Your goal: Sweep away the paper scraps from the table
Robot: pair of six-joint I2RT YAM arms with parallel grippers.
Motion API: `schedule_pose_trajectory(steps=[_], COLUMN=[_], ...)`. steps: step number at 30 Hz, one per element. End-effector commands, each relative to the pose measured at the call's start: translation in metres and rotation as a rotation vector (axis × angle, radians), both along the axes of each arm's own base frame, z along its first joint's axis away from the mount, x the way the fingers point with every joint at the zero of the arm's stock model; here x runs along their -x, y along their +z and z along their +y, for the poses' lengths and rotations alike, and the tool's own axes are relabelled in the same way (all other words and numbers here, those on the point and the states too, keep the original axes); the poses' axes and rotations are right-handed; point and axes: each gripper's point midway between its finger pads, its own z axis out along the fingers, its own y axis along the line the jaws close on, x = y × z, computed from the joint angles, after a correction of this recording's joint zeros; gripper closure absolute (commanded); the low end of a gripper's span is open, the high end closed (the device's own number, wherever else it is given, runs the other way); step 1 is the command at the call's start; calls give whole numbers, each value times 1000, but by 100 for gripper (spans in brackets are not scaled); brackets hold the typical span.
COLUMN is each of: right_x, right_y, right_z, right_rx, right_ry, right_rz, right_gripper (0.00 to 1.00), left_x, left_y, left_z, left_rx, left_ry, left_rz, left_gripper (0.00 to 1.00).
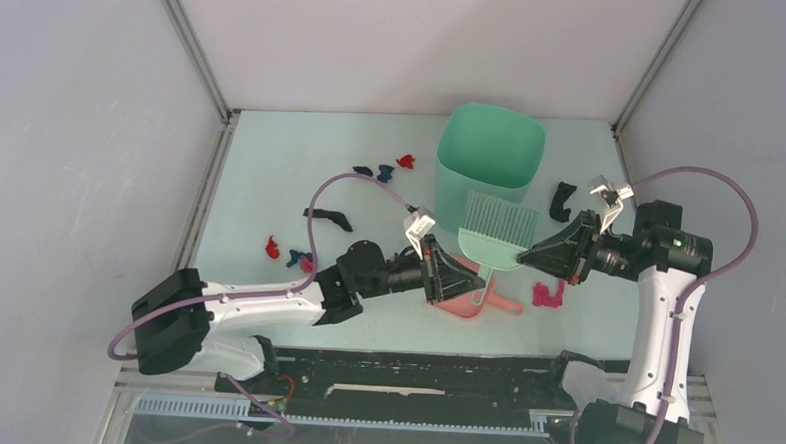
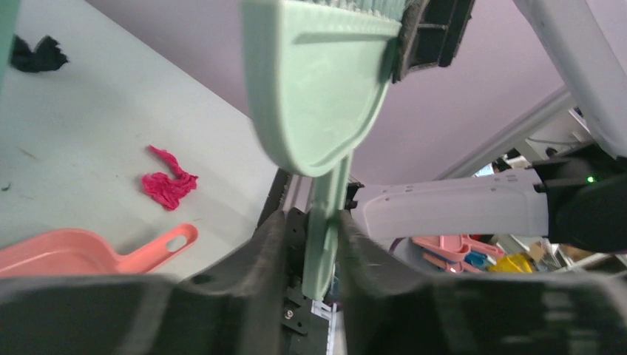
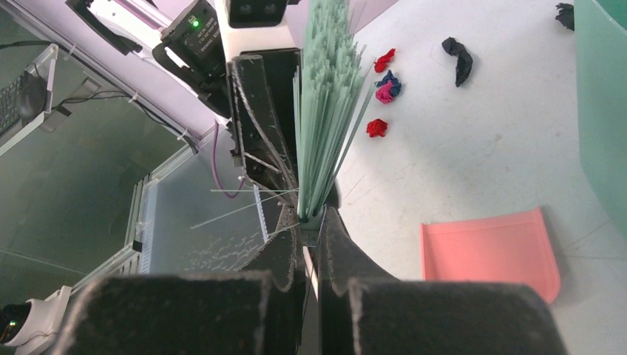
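Observation:
The green hand brush point(image 1: 496, 230) hangs over the table point(image 1: 271, 167) between both grippers. My left gripper point(image 1: 470, 276) is shut on its handle point(image 2: 323, 237). My right gripper point(image 1: 534, 257) is shut on the side of its head at the bristle base point(image 3: 313, 217). Paper scraps lie about: red, blue and black ones point(image 1: 384, 169) by the bin, a black strip point(image 1: 329, 217), red and blue-pink ones point(image 1: 290, 254) at the left, a magenta one point(image 1: 547, 294) and a black one point(image 1: 562, 199) at the right.
The pink dustpan point(image 1: 462, 306) lies on the table under my left gripper and also shows in the right wrist view point(image 3: 488, 251). The tall mint-green bin point(image 1: 489, 156) stands just behind the brush. Metal rails edge the table.

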Motion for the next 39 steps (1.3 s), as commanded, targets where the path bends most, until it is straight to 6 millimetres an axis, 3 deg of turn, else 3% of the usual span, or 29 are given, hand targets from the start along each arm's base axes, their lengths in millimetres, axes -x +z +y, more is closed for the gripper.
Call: schedule_pose_trajectory(steps=[1, 6, 10, 15, 20, 24, 32, 35, 39], right_x=[4, -5, -18, -15, 11, 22, 28, 38, 50], right_y=[37, 24, 5, -16, -44, -50, -56, -61, -63], right_z=[4, -1, -10, -16, 0, 12, 20, 25, 29], right_rx=[-162, -155, -17, 230, 410, 386, 330, 319, 303], right_ry=[32, 10, -35, -60, 106, 188, 259, 331, 383], right_rz=[-86, -83, -97, -249, -284, -252, -153, -112, -72], right_gripper=[100, 99, 47, 22, 17, 18, 26, 34, 37], left_x=[22, 23, 33, 46, 63, 70, 66, 64, 62], left_y=[35, 19, -5, -38, -50, -60, -39, -33, -31], left_z=[-12, -11, 3, 32, 49, 52, 49, 48, 46], left_rx=[88, 22, -159, -427, -576, -691, -705, -706, -708], left_ry=[-127, -133, -170, -228, -333, -403, -399, -400, -398], left_rz=[-58, -43, -75, -129, -144, -188, -268, -281, -290], left_gripper=[88, 100, 100, 100, 100, 100, 100, 100, 100])
